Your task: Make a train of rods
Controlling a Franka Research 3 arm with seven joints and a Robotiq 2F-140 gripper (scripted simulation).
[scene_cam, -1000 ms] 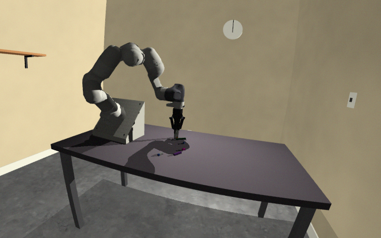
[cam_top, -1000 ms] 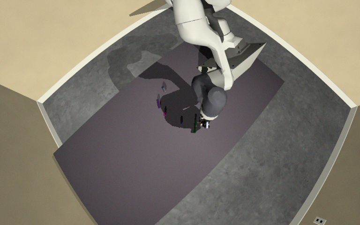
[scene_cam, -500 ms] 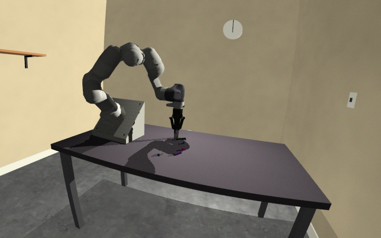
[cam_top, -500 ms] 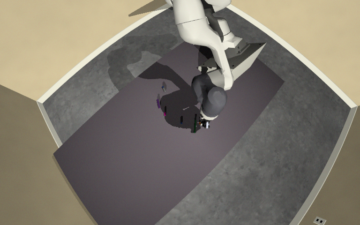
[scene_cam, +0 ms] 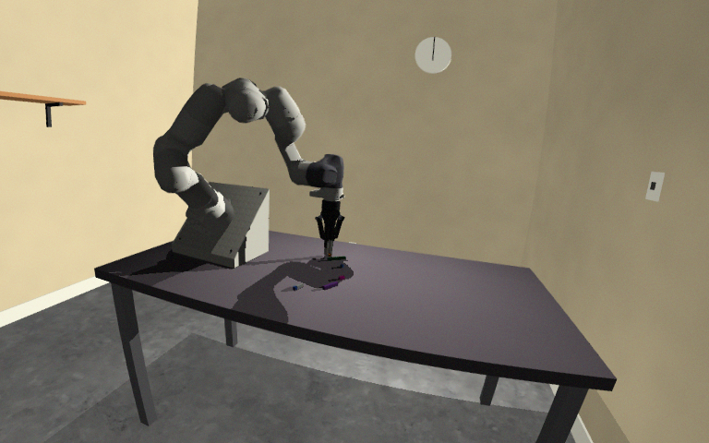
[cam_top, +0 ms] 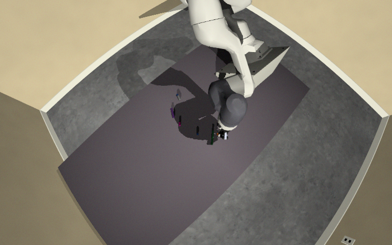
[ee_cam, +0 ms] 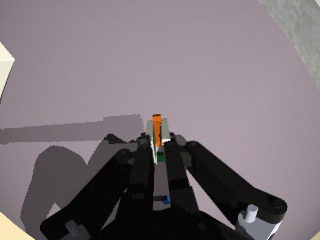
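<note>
My gripper (ee_cam: pixel 158 129) points straight down at the table and is shut on the orange rod (ee_cam: pixel 158 128), which sticks out beyond the fingertips in the wrist view. The gripper (cam_top: pixel 222 135) stands just right of the green rod (cam_top: pixel 212 134), which lies flat on the table; a bit of green (ee_cam: pixel 160 156) shows between the fingers. To the left lie a blue rod (cam_top: pixel 197 130), a magenta rod (cam_top: pixel 179 122), a purple rod (cam_top: pixel 172 112) and a grey rod (cam_top: pixel 178 96), each apart from the others. In the side view the gripper (scene_cam: pixel 329 252) is low over the green rod (scene_cam: pixel 335 257).
The robot's base block (scene_cam: pixel 224 221) stands at the back left of the dark table. The arm's shadow covers some of the rods. The table's front edge (scene_cam: pixel 366 347) is well away from the rods.
</note>
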